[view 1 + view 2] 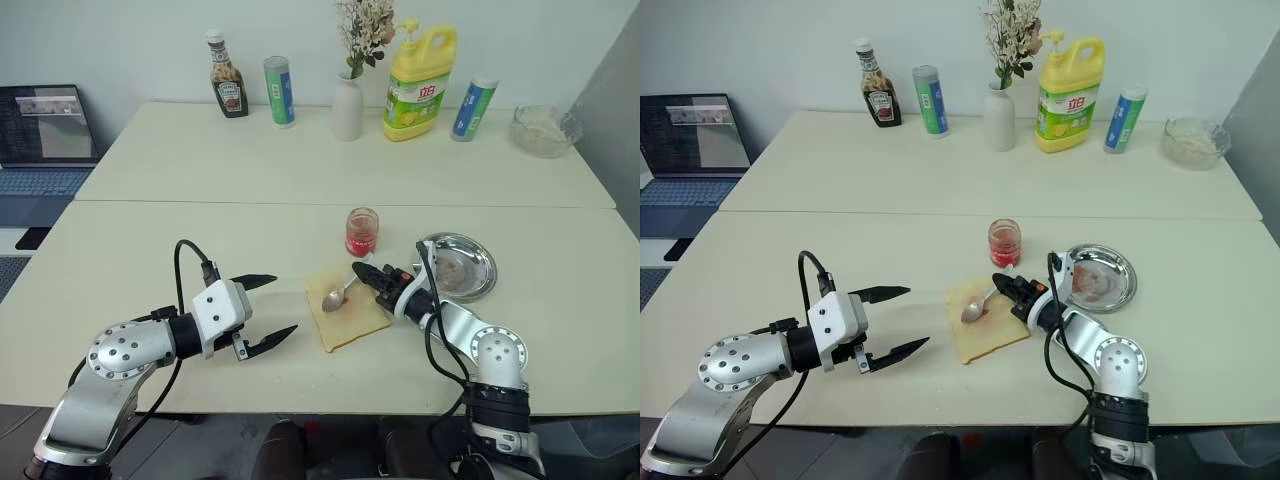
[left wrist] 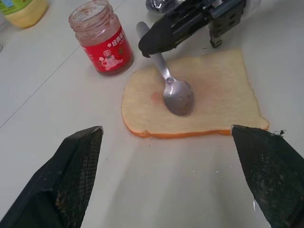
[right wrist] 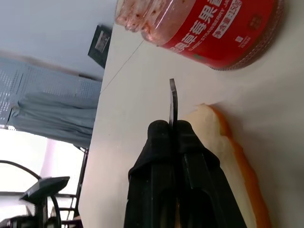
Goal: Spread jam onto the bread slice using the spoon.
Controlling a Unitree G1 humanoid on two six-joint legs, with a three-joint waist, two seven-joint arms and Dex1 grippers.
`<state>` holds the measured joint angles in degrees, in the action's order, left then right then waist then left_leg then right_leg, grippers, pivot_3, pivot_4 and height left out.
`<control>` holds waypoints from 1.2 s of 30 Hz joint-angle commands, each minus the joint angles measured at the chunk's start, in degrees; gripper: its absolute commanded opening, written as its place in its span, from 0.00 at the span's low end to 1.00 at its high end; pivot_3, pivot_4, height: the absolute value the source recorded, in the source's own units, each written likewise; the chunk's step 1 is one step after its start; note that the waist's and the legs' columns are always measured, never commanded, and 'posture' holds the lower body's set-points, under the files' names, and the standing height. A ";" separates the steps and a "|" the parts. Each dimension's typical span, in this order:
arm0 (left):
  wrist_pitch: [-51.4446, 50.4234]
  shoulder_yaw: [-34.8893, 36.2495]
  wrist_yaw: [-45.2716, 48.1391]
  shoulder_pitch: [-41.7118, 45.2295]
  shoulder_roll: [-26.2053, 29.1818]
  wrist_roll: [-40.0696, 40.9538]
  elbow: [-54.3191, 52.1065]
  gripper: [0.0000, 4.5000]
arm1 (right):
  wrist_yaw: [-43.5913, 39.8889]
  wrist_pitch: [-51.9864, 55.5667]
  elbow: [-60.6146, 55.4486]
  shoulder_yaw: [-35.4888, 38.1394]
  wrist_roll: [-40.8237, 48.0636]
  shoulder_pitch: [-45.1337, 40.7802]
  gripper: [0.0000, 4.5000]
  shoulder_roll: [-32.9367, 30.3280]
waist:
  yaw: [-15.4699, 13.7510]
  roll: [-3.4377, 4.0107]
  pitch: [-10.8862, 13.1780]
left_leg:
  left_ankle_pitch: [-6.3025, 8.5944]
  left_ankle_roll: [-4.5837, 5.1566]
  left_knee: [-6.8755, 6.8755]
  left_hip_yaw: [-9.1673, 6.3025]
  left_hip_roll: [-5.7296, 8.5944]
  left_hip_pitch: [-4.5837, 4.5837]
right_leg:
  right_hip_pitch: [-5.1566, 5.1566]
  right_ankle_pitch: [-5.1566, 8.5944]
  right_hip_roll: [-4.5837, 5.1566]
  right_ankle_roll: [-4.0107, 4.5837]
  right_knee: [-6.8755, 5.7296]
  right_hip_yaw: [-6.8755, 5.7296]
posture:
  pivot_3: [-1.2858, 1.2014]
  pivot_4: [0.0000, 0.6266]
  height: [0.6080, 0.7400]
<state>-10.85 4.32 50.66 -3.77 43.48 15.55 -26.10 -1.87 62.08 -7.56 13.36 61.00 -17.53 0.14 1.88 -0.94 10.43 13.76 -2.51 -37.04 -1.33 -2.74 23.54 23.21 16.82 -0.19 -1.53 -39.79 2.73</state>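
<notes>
Much bare table (image 1: 150, 260) lies around the left gripper (image 1: 262, 312), whose fingers are spread wide on nothing, just beside the bread slice (image 1: 345, 310) near the front edge. That pale, orange-crusted slice sits below the jam (image 1: 362, 232). Right gripper (image 1: 366, 274) clenches the spoon (image 1: 338, 295), bowl on the bread.

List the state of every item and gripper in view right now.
Jam jar: upright, lid off, behind the bread.
Bread: flat on the table, faint smear at the centre.
Spoon: bowl resting on the bread.
Right gripper: shut on the spoon handle.
Left gripper: open, empty.
Steel dish: smeared inside.
</notes>
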 commanded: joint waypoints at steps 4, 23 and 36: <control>0.40 0.19 0.08 0.35 0.11 0.31 -1.00 1.00 | -3.32 2.62 -2.39 1.02 3.78 2.11 0.00 -5.14 | -0.01 -0.01 -0.01 | 0.00 0.00 0.00 0.00 0.00 0.00 | -0.01 0.00 0.00 0.00 0.00 0.01 | 0.52 0.24 1.00; 0.28 -0.09 2.20 -0.94 0.27 0.65 -1.89 1.00 | -5.78 -0.58 1.65 0.77 4.29 0.11 0.00 -5.24 | -0.02 -0.01 -0.01 | 0.00 0.00 0.04 0.01 -0.04 0.00 | 0.00 0.01 -0.06 0.00 0.04 0.02 | 0.52 0.24 1.00; 2.96 2.02 3.64 -5.04 1.48 0.02 -1.38 1.00 | -7.29 -3.09 0.21 -0.48 3.40 -1.07 0.00 -6.29 | 0.29 -0.01 -0.01 | 0.00 0.01 0.04 0.01 -0.06 -0.02 | 0.00 0.02 -0.09 0.00 0.04 0.04 | 0.52 0.24 1.00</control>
<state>-9.63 4.74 53.79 -8.25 43.94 15.52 -26.37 -10.60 62.67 -7.59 11.68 64.70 -15.94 -7.64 2.17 -0.95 10.43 13.76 -2.51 -37.00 -1.32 -2.82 23.52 23.22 16.83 -0.29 -1.53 -39.75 2.78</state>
